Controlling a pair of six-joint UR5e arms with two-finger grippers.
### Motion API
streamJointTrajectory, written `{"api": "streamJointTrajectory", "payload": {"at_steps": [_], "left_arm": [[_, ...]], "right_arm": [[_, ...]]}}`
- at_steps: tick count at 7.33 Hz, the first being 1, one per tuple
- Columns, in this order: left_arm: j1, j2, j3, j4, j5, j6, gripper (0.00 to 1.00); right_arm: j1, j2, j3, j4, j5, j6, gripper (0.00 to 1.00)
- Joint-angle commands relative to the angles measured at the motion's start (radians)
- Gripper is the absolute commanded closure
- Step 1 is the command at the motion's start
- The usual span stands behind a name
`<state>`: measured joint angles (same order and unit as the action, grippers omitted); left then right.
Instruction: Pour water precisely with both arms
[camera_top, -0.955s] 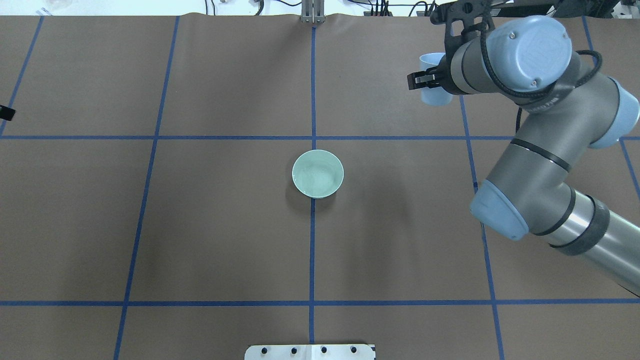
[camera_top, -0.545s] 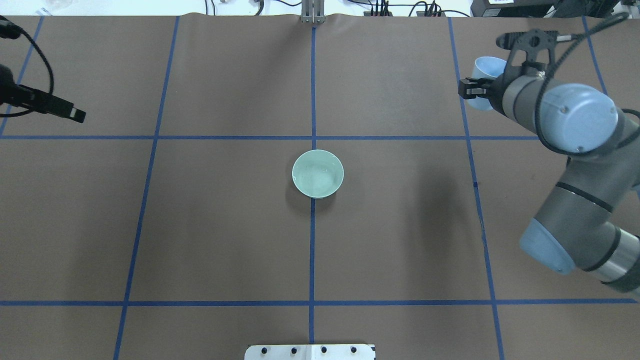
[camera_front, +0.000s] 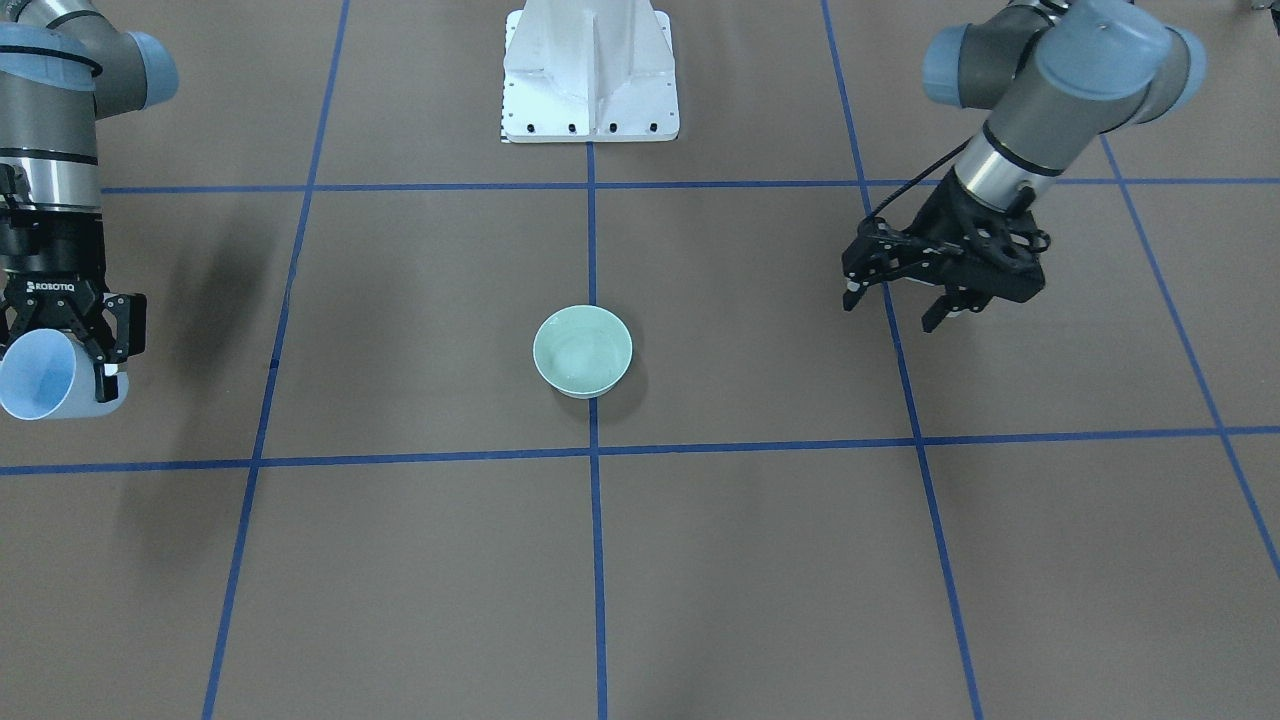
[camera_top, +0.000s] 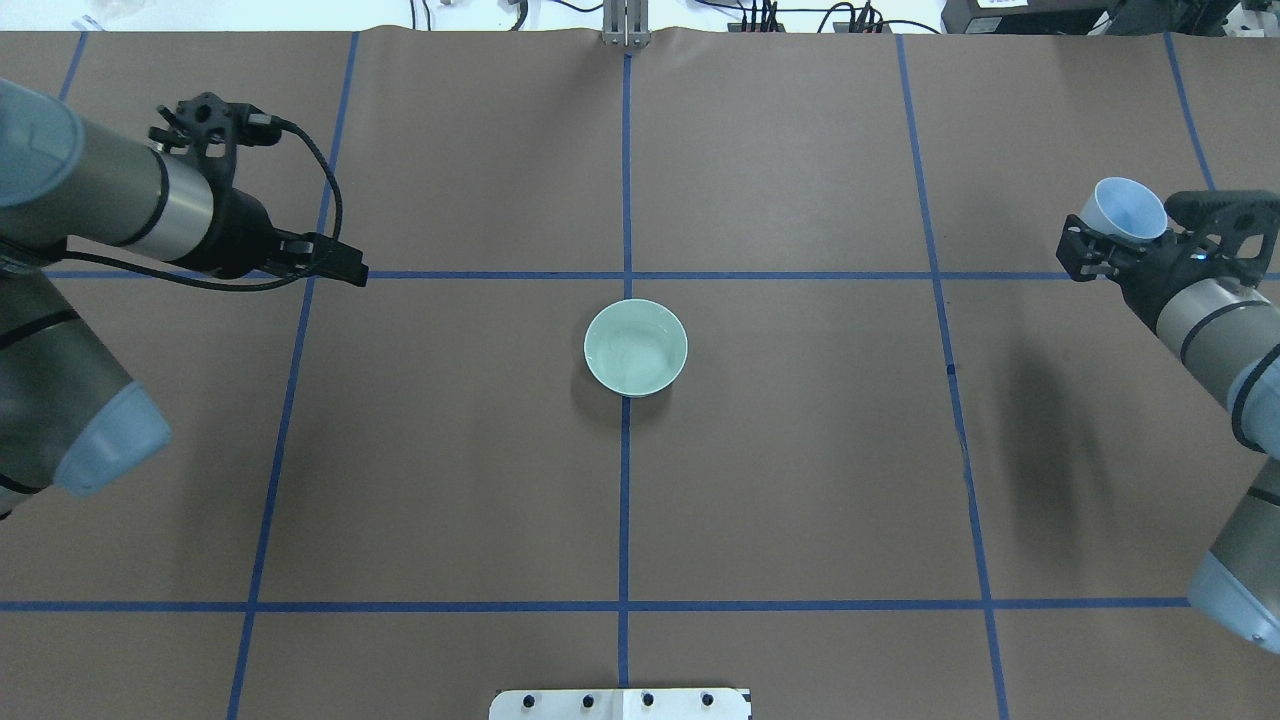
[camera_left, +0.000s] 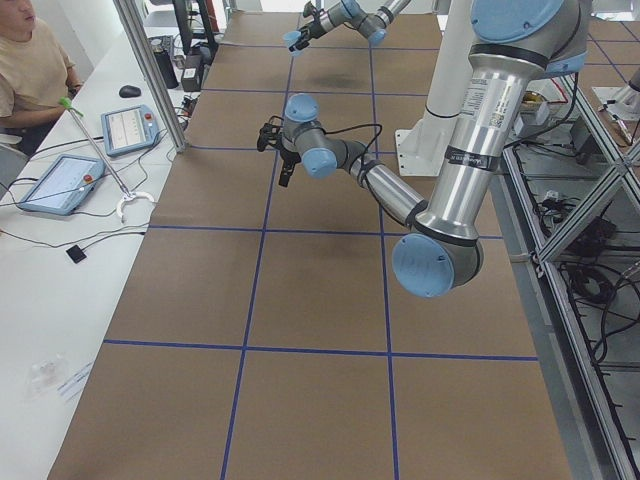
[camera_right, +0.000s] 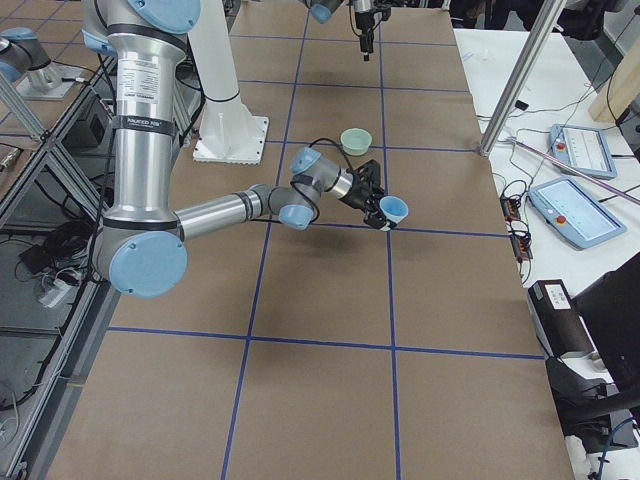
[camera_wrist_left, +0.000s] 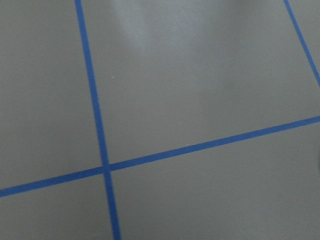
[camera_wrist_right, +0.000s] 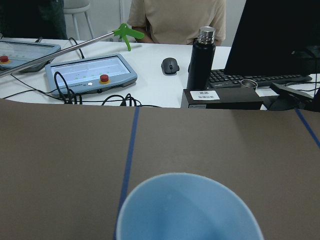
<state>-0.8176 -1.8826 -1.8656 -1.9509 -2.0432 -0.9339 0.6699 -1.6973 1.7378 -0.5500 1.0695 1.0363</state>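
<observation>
A pale green bowl (camera_top: 635, 347) stands at the table's centre, also in the front view (camera_front: 582, 350). Faint ripples of water (camera_top: 628, 352) show inside it. My right gripper (camera_top: 1110, 245) is shut on a light blue cup (camera_top: 1130, 208), held above the table at the far right, mouth tilted up. In the front view this gripper (camera_front: 65, 340) and the cup (camera_front: 38, 372) are at the left edge. The right wrist view shows the cup's rim (camera_wrist_right: 187, 210); I cannot tell whether it holds water. My left gripper (camera_top: 342, 265) is open and empty, left of the bowl, but right of it in the front view (camera_front: 895, 305).
Blue tape lines (camera_wrist_left: 100, 150) divide the brown table cover. The white pedestal (camera_front: 590, 70) stands at the robot's edge. Beyond the far edge is a white desk with tablets (camera_wrist_right: 90, 72), a black bottle (camera_wrist_right: 204, 55) and a seated person (camera_left: 30, 60).
My right arm has swung the cup to the right and nearer the robot. My left arm has come in from the left edge toward the bowl. The bowl has not moved.
</observation>
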Motion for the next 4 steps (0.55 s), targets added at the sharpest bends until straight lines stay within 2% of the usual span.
{"api": "streamJointTrajectory", "payload": {"at_steps": [1,2,3,4], "left_arm": [[0.044,-0.050,0.002,0.027,0.024,-0.051,0.00],[0.048,-0.055,0.003,0.027,0.023,-0.051,0.00],[0.048,-0.055,0.003,0.027,0.023,-0.051,0.00],[0.048,-0.056,0.006,0.027,0.023,-0.051,0.00]], "right_arm": [[-0.151,0.002,-0.169,0.164,-0.213,0.001,1.00],[-0.188,0.002,-0.208,0.197,-0.267,0.001,1.00],[-0.214,0.002,-0.213,0.197,-0.299,0.001,0.89],[-0.219,0.004,-0.211,0.199,-0.301,0.001,0.55]]}}
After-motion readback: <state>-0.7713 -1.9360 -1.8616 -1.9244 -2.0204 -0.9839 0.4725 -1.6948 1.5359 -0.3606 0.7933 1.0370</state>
